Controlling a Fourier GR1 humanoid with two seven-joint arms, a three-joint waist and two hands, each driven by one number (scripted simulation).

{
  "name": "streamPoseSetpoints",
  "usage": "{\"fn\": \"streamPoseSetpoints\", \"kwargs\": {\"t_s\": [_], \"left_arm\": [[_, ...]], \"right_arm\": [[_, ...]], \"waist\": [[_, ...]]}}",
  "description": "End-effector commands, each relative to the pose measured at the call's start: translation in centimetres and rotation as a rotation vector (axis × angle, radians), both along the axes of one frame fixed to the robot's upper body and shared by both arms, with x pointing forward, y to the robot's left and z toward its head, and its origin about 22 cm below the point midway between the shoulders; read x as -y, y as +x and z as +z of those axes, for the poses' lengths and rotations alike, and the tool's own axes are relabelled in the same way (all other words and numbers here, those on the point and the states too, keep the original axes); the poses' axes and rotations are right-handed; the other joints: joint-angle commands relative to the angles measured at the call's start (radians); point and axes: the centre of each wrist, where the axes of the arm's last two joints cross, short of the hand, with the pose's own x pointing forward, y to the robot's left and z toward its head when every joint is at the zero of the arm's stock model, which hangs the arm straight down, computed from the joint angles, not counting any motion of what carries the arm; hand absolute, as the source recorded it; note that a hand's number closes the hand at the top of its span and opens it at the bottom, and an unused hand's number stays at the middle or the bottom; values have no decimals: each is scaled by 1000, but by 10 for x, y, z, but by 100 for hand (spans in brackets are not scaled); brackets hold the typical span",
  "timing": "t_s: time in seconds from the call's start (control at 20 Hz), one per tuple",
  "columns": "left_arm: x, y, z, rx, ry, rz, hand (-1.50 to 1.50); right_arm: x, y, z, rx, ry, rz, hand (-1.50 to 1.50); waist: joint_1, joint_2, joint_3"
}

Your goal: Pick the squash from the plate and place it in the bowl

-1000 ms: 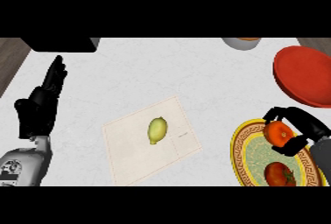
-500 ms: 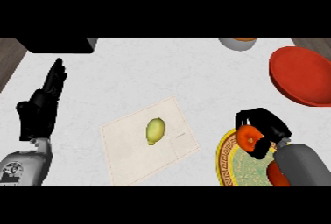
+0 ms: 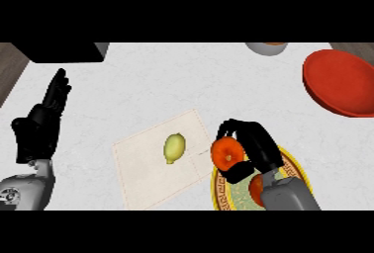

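My right hand [image 3: 252, 148] is curled round the orange squash [image 3: 225, 153], holding it over the left rim of the yellow-rimmed plate [image 3: 219, 190]. A second red item [image 3: 256, 187] lies on the plate, partly hidden by my forearm. The red bowl [image 3: 343, 81] stands at the far right, well apart from the hand. At the left edge my left hand [image 3: 40, 123] rests open with its fingers pointing up.
A yellow lemon [image 3: 174, 147] lies on a pale mat [image 3: 146, 173] just left of the plate. A grey bowl [image 3: 266, 48] sits at the back edge. A black block [image 3: 62, 52] fills the back left corner.
My right hand has moved left with the squash in it, and the plate has shifted left with it toward the mat. The left hand, lemon and red bowl stayed put.
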Motion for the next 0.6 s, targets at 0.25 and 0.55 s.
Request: {"fn": "streamPoseSetpoints", "kwargs": {"t_s": [0.25,0.55], "left_arm": [[0,1,7,12,-1,-32,0],[-1,4,-8,5,1,-23,0]], "right_arm": [[29,-34,81,179,50,-356,150],[100,-9,97,242,139,-472,150]], "waist": [[13,8,3],[21,13,4]]}}
